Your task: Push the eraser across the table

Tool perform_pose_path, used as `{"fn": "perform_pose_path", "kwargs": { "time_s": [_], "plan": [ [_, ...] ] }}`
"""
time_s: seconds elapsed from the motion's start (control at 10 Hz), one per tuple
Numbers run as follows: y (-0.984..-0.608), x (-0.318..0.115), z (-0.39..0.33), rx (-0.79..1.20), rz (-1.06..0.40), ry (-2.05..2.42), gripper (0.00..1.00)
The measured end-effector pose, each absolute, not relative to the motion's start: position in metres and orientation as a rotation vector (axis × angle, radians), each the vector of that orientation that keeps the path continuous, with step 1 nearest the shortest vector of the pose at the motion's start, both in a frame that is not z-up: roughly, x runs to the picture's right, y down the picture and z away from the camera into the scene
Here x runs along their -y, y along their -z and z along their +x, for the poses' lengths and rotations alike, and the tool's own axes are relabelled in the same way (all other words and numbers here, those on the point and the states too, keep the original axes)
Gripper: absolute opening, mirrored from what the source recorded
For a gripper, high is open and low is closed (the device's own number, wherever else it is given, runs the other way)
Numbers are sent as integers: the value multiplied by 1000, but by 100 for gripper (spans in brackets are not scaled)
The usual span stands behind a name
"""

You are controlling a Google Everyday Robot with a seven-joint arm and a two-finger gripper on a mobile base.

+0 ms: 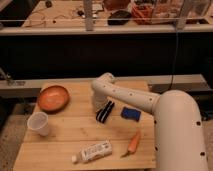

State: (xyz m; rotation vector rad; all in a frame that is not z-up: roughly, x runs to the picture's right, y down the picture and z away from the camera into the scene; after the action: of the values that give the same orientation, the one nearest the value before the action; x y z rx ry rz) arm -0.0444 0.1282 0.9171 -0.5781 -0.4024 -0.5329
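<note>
The eraser (pixel 105 111), a small black block with pale stripes, lies tilted near the middle of the light wooden table (pixel 65 137). My gripper (pixel 99 103) hangs from the white arm's bent wrist, low over the table. It is right at the eraser's upper left end and seems to touch it. The arm reaches in from the lower right and hides part of the table's right side.
An orange bowl (pixel 52 97) sits at the back left and a white cup (pixel 39 123) at the left edge. A blue block (pixel 130 114) lies just right of the eraser. A white tube-like bottle (pixel 94 151) and a carrot (pixel 133 143) lie near the front edge.
</note>
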Motion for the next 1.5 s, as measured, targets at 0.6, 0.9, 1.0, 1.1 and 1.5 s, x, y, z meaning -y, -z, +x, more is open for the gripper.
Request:
{"fn": "perform_pose_path", "kwargs": {
  "time_s": [0.6,0.9,1.0,1.1,1.5],
  "plan": [
    [-917,-130,-45,405,-580,539,0],
    [-918,-129,-45,405,-583,544,0],
    [-918,-129,-45,406,-584,546,0],
    [-918,-128,-45,406,-584,547,0],
    [-917,-131,-43,407,-584,554,0]
  ]
}}
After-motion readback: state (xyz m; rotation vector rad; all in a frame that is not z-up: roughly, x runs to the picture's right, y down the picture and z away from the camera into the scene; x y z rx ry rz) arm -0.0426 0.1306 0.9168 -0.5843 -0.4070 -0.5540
